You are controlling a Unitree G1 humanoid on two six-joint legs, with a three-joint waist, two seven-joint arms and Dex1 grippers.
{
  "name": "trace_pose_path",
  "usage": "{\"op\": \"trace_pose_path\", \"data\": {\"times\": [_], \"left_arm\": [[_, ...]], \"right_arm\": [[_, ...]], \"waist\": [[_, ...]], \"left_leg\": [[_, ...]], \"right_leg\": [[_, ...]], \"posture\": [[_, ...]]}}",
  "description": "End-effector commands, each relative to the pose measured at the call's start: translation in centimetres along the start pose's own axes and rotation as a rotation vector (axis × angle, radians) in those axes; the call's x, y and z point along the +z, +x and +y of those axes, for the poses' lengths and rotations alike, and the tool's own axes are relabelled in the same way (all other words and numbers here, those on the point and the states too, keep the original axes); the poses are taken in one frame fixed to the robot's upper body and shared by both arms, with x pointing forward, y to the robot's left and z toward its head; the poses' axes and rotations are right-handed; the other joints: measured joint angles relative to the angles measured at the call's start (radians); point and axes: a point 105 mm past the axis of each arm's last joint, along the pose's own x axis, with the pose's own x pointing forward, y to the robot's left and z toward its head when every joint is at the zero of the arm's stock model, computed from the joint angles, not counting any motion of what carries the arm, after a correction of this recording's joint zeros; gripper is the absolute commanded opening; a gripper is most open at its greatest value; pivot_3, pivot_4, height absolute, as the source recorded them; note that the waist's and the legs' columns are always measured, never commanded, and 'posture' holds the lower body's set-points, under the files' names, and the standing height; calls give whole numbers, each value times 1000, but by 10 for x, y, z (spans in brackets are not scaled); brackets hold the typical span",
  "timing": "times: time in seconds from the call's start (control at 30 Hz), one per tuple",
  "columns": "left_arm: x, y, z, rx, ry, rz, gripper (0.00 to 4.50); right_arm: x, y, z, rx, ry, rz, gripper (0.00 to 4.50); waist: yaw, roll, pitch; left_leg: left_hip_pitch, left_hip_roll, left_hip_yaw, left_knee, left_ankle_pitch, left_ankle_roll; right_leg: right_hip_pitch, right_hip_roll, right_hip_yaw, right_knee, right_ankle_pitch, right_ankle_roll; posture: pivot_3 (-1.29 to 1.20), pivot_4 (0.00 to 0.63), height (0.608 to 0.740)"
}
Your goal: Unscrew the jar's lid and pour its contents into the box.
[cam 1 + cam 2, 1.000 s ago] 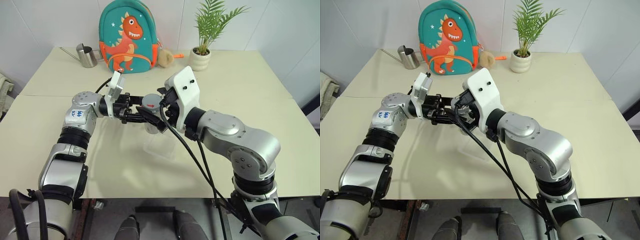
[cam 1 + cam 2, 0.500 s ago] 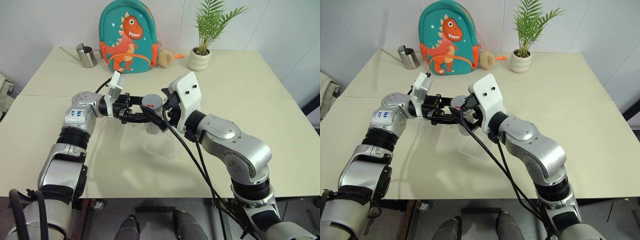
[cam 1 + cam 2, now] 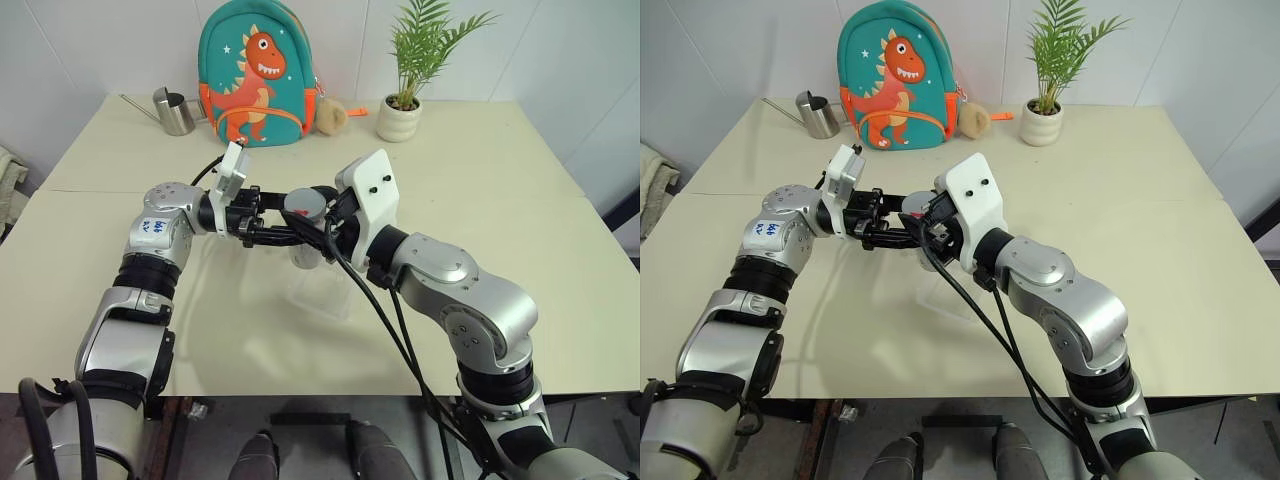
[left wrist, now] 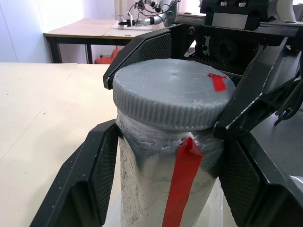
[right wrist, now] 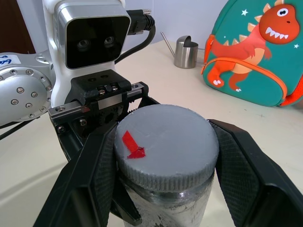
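- The scene is evenly and brightly lit from overhead.
- Soft shadows are cast on the table (image 3: pixel 520 150).
- Distant background is blurred in the left wrist view.

Backpack (image 3: pixel 257 72), watering can (image 3: pixel 176 111), plant pot (image 3: pixel 399 118) line table's (image 3: pixel 500 200) far edge

Grey lid (image 5: pixel 165 144) with ribbed edge and small red arrow mark; jar (image 4: pixel 165 189) silvery, crossed by one red vertical stripe. Black fingers (image 5: pixel 87 182) with finely dotted pads. Teal backpack (image 3: pixel 255 75) bearing orange dinosaur and, seemingly, pale stars.
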Motion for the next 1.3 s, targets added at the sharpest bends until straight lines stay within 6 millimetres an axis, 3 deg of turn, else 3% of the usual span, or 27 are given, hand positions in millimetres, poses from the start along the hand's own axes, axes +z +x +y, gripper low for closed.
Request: {"op": "trace_pose_path", "data": {"times": [0.03, 0.63, 1.03, 1.3], "left_arm": [[18, 1, -12, -124, 71, -33, 2701], [12, -2, -3, -83, 62, -3, 2701], [14, -2, 2, -57, 15, -62, 2701], [6, 1, -2, -75, -31, -80, 2680]], "right_arm": [[12, -2, 11, 77, 7, -48, 2562], [26, -19, 33, 354, -38, -73, 2562], [37, -27, 39, 459, -71, -139, 2562], [44, -24, 40, 492, -94, -165, 2562]], "waist": [[0, 0, 0], [0, 0, 0], [1, 0, 0], [0, 0, 0]], "left_leg": [[0, 0, 0, 0, 0, 0], [0, 0, 0, 0, 0, 0], [0, 0, 0, 0, 0, 0], [0, 0, 0, 1, 0, 0]], "right_leg": [[0, 0, 0, 0, 0, 0], [0, 0, 0, 0, 0, 0], [0, 0, 0, 0, 0, 0], [0, 0, 0, 0, 0, 0]], "posture": [[0, 150, 740], [0, 150, 740], [0, 150, 740], [0, 150, 740]]}}
